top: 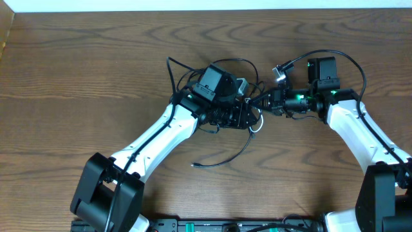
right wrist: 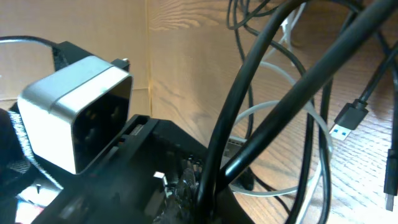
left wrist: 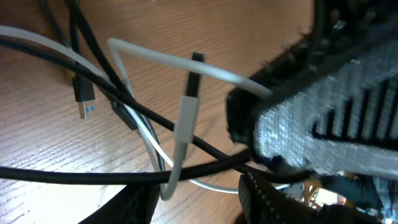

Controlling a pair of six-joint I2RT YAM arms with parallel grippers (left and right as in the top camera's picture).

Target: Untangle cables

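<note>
Thin black and white cables [left wrist: 186,118] looped over grained wood table [top: 77,77]

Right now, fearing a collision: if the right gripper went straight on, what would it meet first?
Probably the left gripper, just ahead among the cables; their relative heights are unclear from above.

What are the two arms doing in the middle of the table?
Both arms meet over a tangle of cables on the wooden table. The right gripper is shut and appears to pinch the black cables, which run straight out from it. The left gripper is open, with the white cable hanging between its fingers where it crosses the black ones. The cables are not yet separated.
</note>
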